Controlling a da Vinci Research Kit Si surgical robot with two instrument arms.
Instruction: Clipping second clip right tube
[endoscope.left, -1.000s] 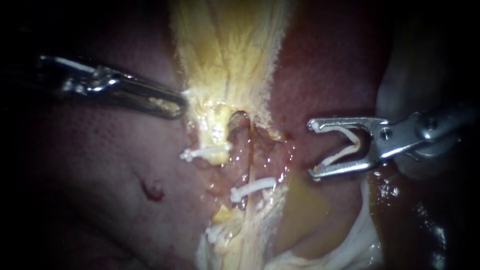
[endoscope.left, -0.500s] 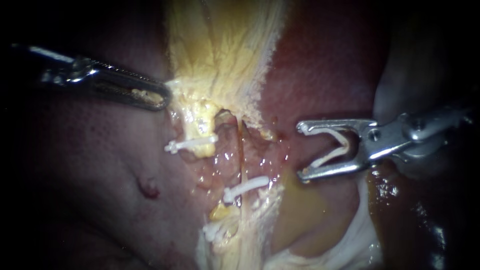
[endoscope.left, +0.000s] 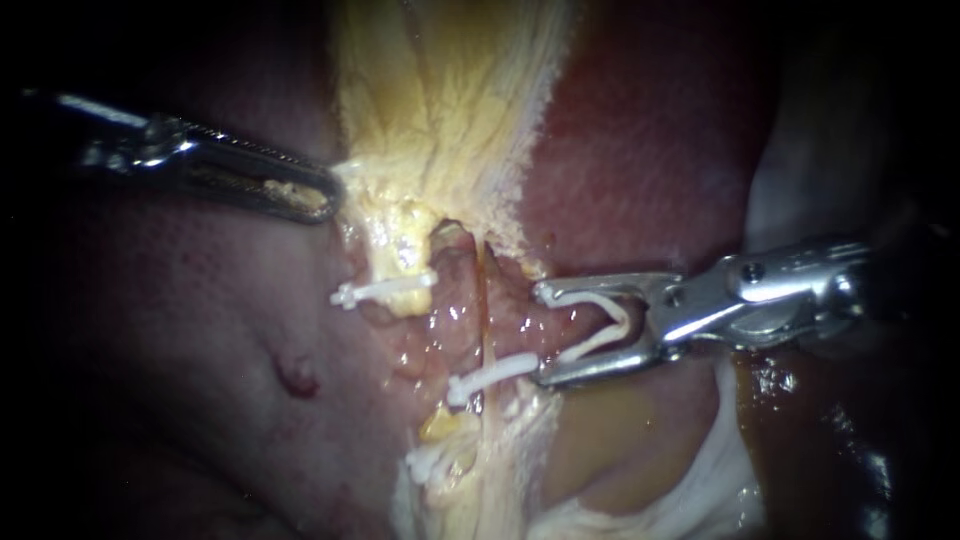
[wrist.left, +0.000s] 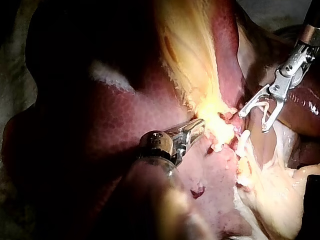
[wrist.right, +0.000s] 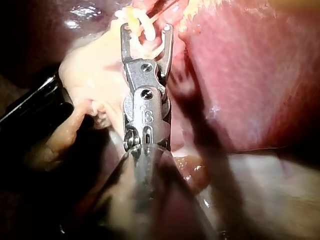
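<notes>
- Advancing on the right tube (endoscope.left: 487, 320): right instrument (endoscope.left: 543, 335), brought in across the liver (endoscope.left: 640, 170) from well apart a second ago to just beside the dissected field.
- Right jaws: spread wide, yet clamped on an open white clip (endoscope.left: 598, 340) seated between them and touching both. Spread unchanged over the last second, clip not yet squeezed.
- Right tube: thin yellowish strand running down the middle of the field, just ahead of the right jaw tips, not yet between them.
- Placed clip (endoscope.left: 497, 373): white, across the right tube lower down, unmoved against the tissue. Lower right jaw tip now close beside or touching it, cannot tell which.
- Left instrument (endoscope.left: 315, 195): jaws together on the edge of the pale yellow tissue (endoscope.left: 450, 100), drawn outward early in the second, steady over the last half.
- Further clip (endoscope.left: 385, 289): white, well left of the right tube, carried over with that pull, steady since.
- Reading for the task: approach judged nearly complete. Remaining: a short further advance to bring the tube into the clip's mouth at a site above the placed clip, then closure.
- Hazard, as judged: lower jaw catching the placed clip during that advance.
</notes>
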